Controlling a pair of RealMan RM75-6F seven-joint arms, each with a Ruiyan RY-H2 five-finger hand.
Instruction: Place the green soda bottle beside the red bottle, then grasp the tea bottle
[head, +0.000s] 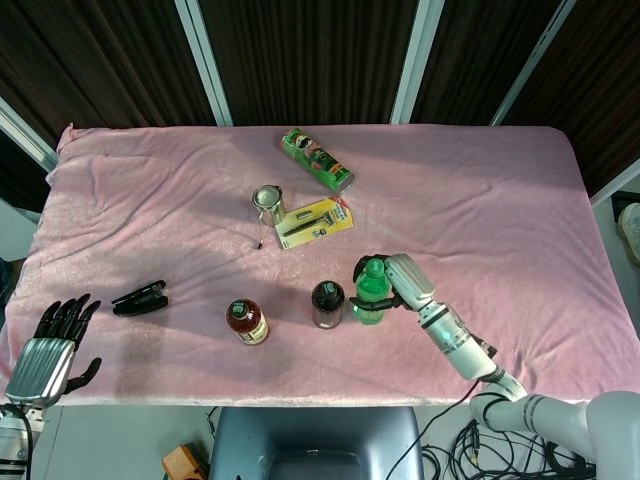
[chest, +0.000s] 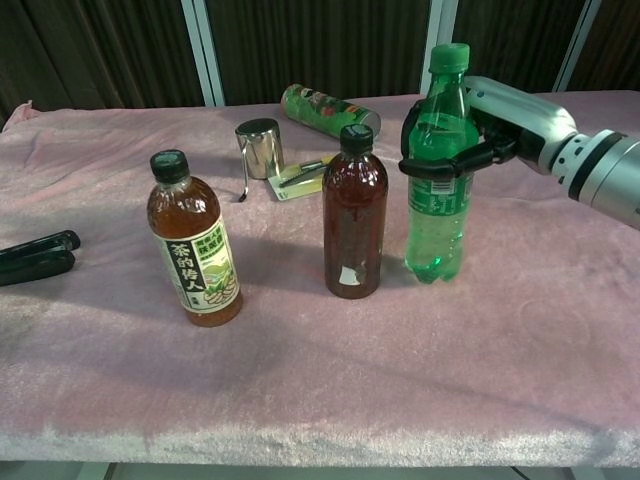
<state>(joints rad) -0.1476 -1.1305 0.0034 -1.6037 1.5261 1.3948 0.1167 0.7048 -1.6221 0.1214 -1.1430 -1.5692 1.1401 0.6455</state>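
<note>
My right hand grips the green soda bottle around its upper body. The bottle is upright, its base at or just above the pink cloth, close to the right of the red bottle. The tea bottle, amber with a green and white label, stands to the left of the red one. My left hand hangs open off the table's front left corner, far from the bottles and seen only in the head view.
A black stapler lies on the left of the pink table. Behind the bottles stand a metal cup, a yellow packaged razor and a green can on its side.
</note>
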